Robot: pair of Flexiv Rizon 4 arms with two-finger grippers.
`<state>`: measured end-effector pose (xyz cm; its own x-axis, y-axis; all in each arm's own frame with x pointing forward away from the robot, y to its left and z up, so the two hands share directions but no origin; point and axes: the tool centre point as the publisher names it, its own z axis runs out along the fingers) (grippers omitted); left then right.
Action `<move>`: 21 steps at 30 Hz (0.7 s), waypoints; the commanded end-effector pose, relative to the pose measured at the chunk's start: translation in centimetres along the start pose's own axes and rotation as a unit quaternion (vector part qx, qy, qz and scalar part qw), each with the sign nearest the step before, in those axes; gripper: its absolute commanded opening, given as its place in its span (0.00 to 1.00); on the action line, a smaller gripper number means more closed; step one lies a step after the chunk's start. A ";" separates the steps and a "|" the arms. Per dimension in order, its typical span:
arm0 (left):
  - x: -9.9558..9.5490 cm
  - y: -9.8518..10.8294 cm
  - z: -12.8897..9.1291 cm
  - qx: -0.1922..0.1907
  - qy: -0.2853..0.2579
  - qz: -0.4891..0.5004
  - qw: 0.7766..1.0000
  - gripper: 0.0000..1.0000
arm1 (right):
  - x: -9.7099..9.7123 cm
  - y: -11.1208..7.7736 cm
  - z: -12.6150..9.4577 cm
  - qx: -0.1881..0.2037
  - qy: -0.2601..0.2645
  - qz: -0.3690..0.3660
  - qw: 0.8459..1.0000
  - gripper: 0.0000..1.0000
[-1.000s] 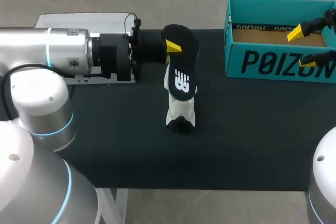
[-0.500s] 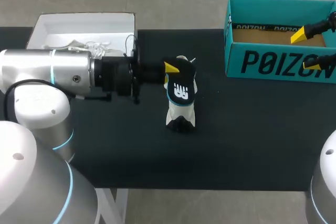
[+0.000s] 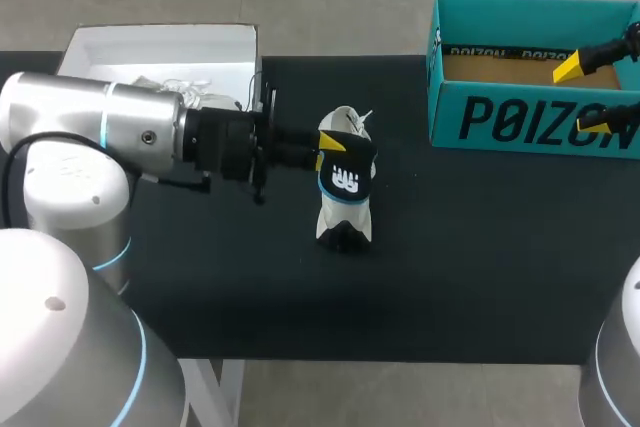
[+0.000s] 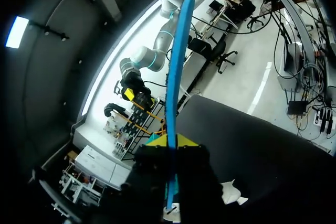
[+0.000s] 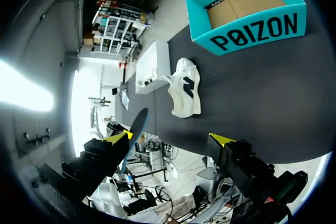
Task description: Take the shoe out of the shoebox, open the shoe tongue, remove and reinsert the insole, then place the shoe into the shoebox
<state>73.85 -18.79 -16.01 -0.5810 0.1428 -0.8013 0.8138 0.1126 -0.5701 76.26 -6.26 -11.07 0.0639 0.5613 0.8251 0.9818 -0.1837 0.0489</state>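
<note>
White tray sits at the tabletop's far left corner with some thin cord in it. From that side my left arm lies level above the black cloth. The left gripper is clamped on the black insole, which the wrist view shows edge-on between its fingers. The insole hangs over the shoe at the middle of the tabletop. Its lower end is still well above the shoe's opening. At the far right corner stands the teal shoebox, with nothing in it. The right gripper hovers over the box's right end, fingers spread and holding nothing.

As I judge it, the insole is going back in, and nothing braces the shoe. A push down or sideways could slide it across the cloth or tip it. The soft insole could also buckle or catch on the tongue or collar, ending up creased rather than flat. Releasing it too early would leave it standing out of the shoe.
</note>
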 end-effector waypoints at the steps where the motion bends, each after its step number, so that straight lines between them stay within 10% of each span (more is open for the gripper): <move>1: 1.7 2.8 0.5 0.032 0.005 -0.037 0.999 0.00 | 0.0 -0.1 0.0 -0.001 -0.001 0.001 1.000 1.00; 9: 4.3 6.8 2.5 0.047 0.011 -0.073 0.996 0.00 | 0.0 -0.1 0.0 -0.001 -0.001 0.001 1.000 1.00; 21: 4.3 6.8 3.6 0.075 0.025 -0.074 0.994 0.00 | 0.0 -0.1 0.0 -0.001 -0.001 0.001 1.000 1.00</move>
<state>76.69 -20.83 -23.78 -0.6913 0.1839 -0.6988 0.7100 -0.0068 -0.7042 76.27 -6.25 -11.05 0.0642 0.5619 0.8247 0.9818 -0.1834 0.0485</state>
